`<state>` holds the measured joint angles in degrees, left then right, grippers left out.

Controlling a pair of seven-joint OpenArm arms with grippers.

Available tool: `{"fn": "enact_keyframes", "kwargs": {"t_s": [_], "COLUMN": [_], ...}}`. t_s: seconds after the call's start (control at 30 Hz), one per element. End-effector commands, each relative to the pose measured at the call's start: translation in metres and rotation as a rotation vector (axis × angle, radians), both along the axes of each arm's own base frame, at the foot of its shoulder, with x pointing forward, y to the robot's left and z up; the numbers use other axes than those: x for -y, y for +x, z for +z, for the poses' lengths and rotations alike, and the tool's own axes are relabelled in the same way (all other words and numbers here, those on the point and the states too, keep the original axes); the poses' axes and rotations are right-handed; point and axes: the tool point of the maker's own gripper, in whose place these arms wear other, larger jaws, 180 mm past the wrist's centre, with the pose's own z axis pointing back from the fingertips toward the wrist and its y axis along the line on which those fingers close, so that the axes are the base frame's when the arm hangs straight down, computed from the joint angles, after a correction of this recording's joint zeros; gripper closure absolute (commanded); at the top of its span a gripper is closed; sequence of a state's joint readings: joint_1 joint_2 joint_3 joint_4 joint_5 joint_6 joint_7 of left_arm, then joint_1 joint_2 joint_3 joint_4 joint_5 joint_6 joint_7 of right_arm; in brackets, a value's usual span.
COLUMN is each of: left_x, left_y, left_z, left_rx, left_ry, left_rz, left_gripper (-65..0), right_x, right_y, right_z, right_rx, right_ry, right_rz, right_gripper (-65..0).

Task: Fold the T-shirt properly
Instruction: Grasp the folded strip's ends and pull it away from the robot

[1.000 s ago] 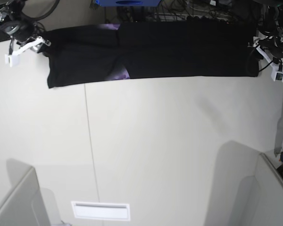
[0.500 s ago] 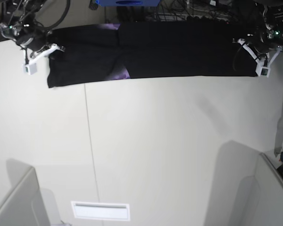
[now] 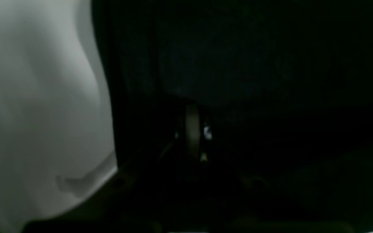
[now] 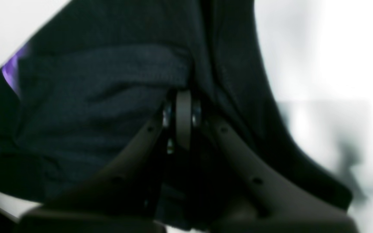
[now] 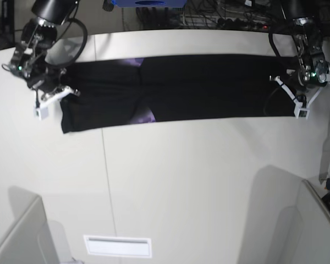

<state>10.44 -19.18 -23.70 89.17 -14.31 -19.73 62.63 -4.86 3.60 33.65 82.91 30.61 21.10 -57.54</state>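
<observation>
T-shirt [image 5: 209,85] folded into a long black band across the far part of the surface [image 5: 198,181], one hand clamped on each end.

The T-shirt lies flat as a long strip parallel to the far edge of the surface, reaching from near the far-left corner to near the far-right corner in the base view. Small purple patches of print show at a fold line left of its middle. The right hand [image 5: 54,94] is closed on the strip's left end; the right wrist view shows its fingers [image 4: 238,152] pinched together with black cloth bunched around the tips. The left hand [image 5: 296,99] is closed on the opposite end; in the left wrist view dark cloth fills most of the frame, with the pale surface showing down the left side.
</observation>
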Motion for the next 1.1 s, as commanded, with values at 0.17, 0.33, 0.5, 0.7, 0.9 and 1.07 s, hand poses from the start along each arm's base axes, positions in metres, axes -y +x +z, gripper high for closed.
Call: {"fn": "enact_keyframes", "kwargs": {"t_s": [0.17, 0.33, 0.5, 0.7, 0.9, 1.07], "left_x": [-0.003, -0.002, -0.003, -0.027, -0.047, -0.052], "left_y": [0.040, 0.063, 0.074, 0.057, 0.010, 0.002], "left_z": [0.016, 0.035, 0.062, 0.115, 0.133, 0.133], "left_rx": [0.057, 0.127, 0.205, 0.319, 0.429, 0.507], "left_ry": [-0.006, -0.006, 0.029, -0.053, -0.166, -0.221], "left_rz": [0.016, 0.014, -0.009, 0.058, 0.160, 0.200], "left_gripper": [0.0, 0.0, 0.0, 0.0, -1.5, -56.6], "right_x": [0.014, 0.017, 0.015, 0.009, 0.006, 0.005], "right_y": [0.039, 0.054, 0.066, 0.071, 0.066, 0.067], "right_z": [-0.004, 0.018, 0.066, 0.111, 0.127, 0.129], "right_rx": [-0.030, 0.021, 0.169, 0.315, 0.331, 0.338], "right_ry": [-0.076, -0.100, -0.106, -0.106, -0.136, -0.137], "right_rz": [-0.013, 0.000, 0.009, 0.030, 0.057, 0.058], "right_gripper": [0.0, 0.0, 0.0, 0.0, 0.0, 0.0]}}
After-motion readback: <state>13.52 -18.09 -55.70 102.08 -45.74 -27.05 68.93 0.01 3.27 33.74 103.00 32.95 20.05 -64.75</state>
